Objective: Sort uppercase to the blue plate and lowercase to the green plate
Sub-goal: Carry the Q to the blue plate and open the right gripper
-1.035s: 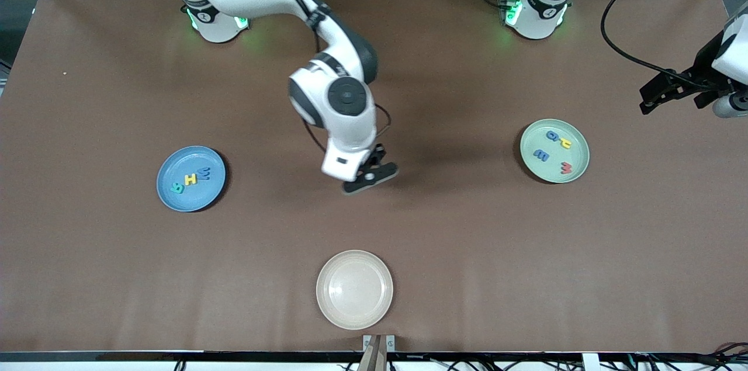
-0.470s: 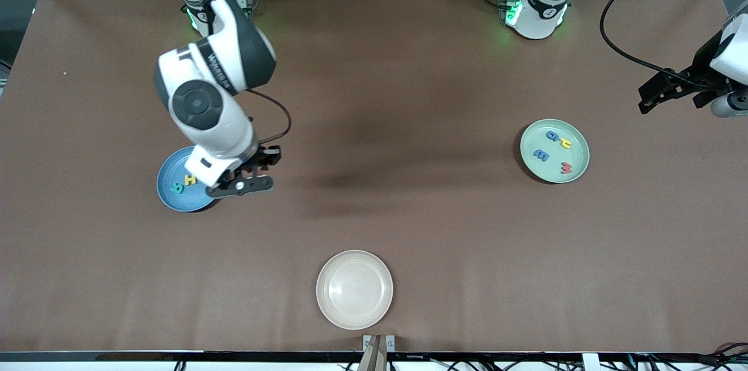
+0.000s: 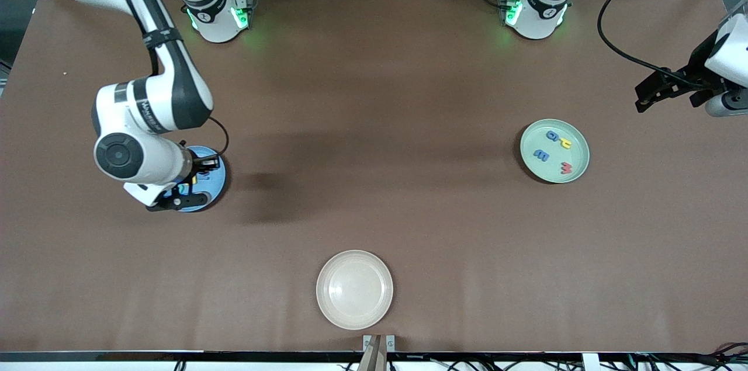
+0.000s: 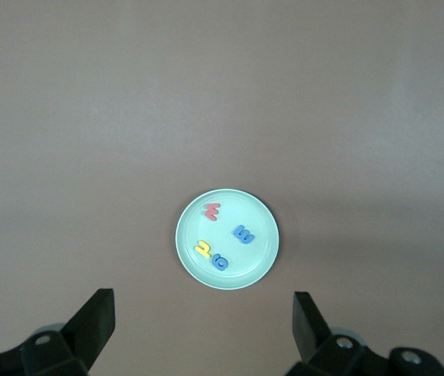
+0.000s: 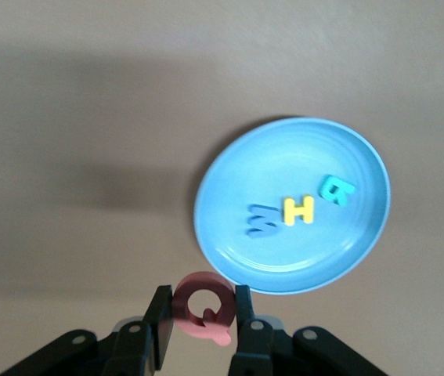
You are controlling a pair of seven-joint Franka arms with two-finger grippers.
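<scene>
Swung across from mid-table, the right gripper now hangs over the blue plate rim, pinching the red ring-shaped Q upright, while the left gripper waits, spread wide.

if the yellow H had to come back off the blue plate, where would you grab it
Probably from straight above, fingers closing on the outer sides of the yellow H's two uprights. It lies flat on the blue plate, with the blue M and teal R close on either side, so a narrow, careful descent seems wise.
</scene>
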